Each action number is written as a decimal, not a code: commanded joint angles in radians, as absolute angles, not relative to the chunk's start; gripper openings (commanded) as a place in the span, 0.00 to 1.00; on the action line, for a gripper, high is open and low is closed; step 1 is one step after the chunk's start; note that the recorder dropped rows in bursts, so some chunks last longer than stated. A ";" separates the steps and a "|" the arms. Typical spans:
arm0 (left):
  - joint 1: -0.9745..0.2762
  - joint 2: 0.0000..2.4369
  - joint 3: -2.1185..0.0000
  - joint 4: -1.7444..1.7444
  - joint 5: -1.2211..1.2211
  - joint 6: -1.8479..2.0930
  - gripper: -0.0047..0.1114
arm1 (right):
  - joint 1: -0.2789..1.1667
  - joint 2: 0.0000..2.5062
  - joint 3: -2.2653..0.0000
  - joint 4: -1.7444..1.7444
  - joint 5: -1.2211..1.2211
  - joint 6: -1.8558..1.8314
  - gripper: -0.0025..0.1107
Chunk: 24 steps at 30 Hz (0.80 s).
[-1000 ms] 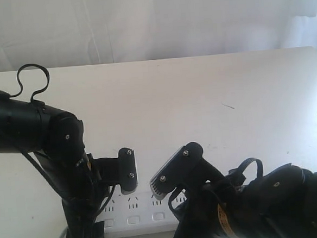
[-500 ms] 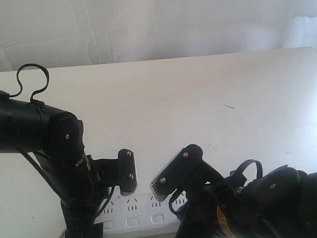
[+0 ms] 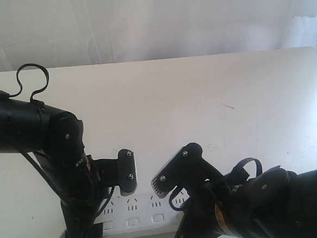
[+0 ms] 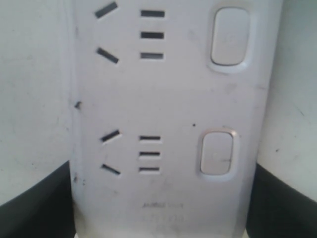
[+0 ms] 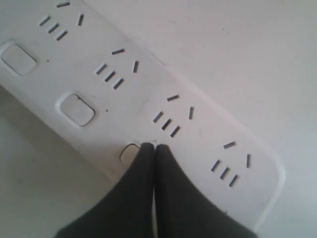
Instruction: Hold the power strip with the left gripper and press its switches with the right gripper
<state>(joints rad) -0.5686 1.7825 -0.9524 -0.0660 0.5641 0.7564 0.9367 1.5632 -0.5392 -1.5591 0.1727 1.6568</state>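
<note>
The power strip point(image 5: 148, 99) lies along the near edge of the table point(image 3: 211, 93). It is a smooth white plastic bar with a rounded end and a few dark specks and scuffs. Its switches point(image 4: 229, 35) are small rounded rectangles, each set in a shallow rim.

Over the last second the strip has not moved. The left gripper point(image 4: 161, 213) stays with its matte black fingers point(image 4: 29, 203) closed against the bar's two long sides. The right gripper point(image 5: 151, 148) has shifted only slightly. Its fingers are pressed together with nothing between them, and their tips sit at the edge of the second switch from the rounded end. Whether they are pushing it in I cannot tell. The press on that switch looks to be the step in hand.
</note>
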 commanded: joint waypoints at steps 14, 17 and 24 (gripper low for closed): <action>-0.575 1.821 -0.921 -0.122 0.685 0.763 0.04 | 0.937 1.612 -0.572 -1.566 0.139 1.661 0.02; -0.575 1.821 -0.921 -0.124 0.685 0.763 0.04 | 0.937 1.626 -0.572 -1.566 0.123 1.661 0.02; -0.575 1.821 -0.921 -0.124 0.680 0.763 0.04 | 0.937 1.633 -0.572 -1.563 0.077 1.661 0.02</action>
<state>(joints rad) -0.5686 1.7825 -0.9524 -0.0660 0.5641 0.7586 0.9367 1.6099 -0.5857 -1.5698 0.1323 1.6568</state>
